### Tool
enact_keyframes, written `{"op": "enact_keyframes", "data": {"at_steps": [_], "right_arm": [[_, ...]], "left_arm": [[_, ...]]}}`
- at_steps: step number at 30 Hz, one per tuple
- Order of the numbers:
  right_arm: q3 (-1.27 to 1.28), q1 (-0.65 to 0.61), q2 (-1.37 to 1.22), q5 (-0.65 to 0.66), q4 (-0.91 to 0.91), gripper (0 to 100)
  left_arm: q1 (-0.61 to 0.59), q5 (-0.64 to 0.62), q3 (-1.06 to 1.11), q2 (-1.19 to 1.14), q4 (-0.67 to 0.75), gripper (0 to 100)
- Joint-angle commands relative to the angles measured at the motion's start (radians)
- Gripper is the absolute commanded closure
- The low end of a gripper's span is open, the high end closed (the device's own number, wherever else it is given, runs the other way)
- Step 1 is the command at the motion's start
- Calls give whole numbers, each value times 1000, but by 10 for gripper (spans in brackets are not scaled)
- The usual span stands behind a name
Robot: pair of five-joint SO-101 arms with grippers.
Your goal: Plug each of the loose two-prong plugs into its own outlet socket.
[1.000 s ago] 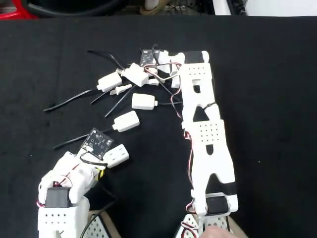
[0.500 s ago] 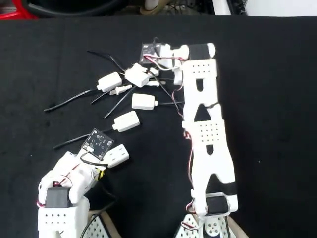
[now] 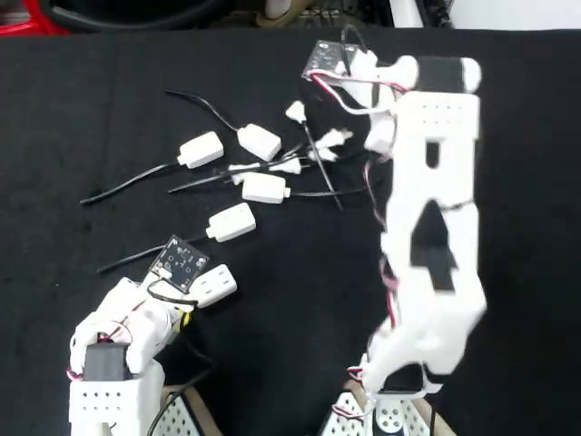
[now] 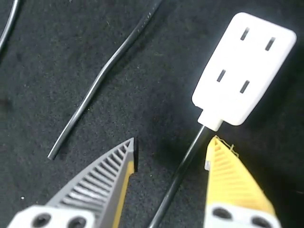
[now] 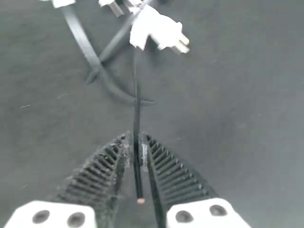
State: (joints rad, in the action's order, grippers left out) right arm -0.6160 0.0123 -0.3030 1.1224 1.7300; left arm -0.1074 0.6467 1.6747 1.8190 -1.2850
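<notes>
Several white outlet sockets lie left of centre, among them one [image 3: 201, 149] at the far left and one [image 3: 231, 222] nearer me. Loose two-prong plugs [image 3: 334, 138] and black cables tangle beside them. My right gripper [image 5: 135, 137] is shut on the thin black cable [image 5: 136, 118] of one plug [image 5: 159, 31], near the cable's bare end. From above, that plug [image 3: 295, 112] sits just left of the right gripper [image 3: 316, 91] at the far middle. My left gripper [image 4: 173, 142] is open at the near left, its fingers either side of the cable of a socket [image 4: 244, 66], the same socket [image 3: 213, 285] seen from above.
The black cloth table [image 3: 508, 227] is bare on its right half. Red and black objects [image 3: 27, 14] line the far edge. Black cable ends [image 3: 118, 186] trail left from the sockets. Other cables [image 5: 90, 61] cross under the held plug.
The right arm has swung right and risen, pulling one plug by its cable out of the cluster; nearby plugs and cables shifted with it. The left arm is unmoved.
</notes>
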Motion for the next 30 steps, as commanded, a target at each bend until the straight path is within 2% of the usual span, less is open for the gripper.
{"op": "enact_keyframes", "data": {"at_steps": [1, 6, 12, 18, 22, 24, 27, 30], "right_arm": [[335, -41, 395, -51, 31, 987], [618, -41, 568, -68, 12, 987], [860, -28, 593, -81, -195, 982], [1026, -21, 526, -411, -603, 811], [1107, -8, 374, -646, -918, 798], [1099, -3, 277, -717, -1023, 797], [1020, -3, 108, -738, -1073, 797], [854, 14, -48, -738, -1014, 797]], "left_arm": [[1, 8, 10, 3, 15, 762], [1, 8, 10, 3, 0, 762], [1, 8, 10, 3, 0, 762], [1, 8, 10, 3, -2, 762], [1, 8, 10, 3, -3, 762], [1, 8, 10, 3, -3, 762], [1, 8, 10, 3, -2, 762], [1, 8, 10, 3, 0, 762]]}}
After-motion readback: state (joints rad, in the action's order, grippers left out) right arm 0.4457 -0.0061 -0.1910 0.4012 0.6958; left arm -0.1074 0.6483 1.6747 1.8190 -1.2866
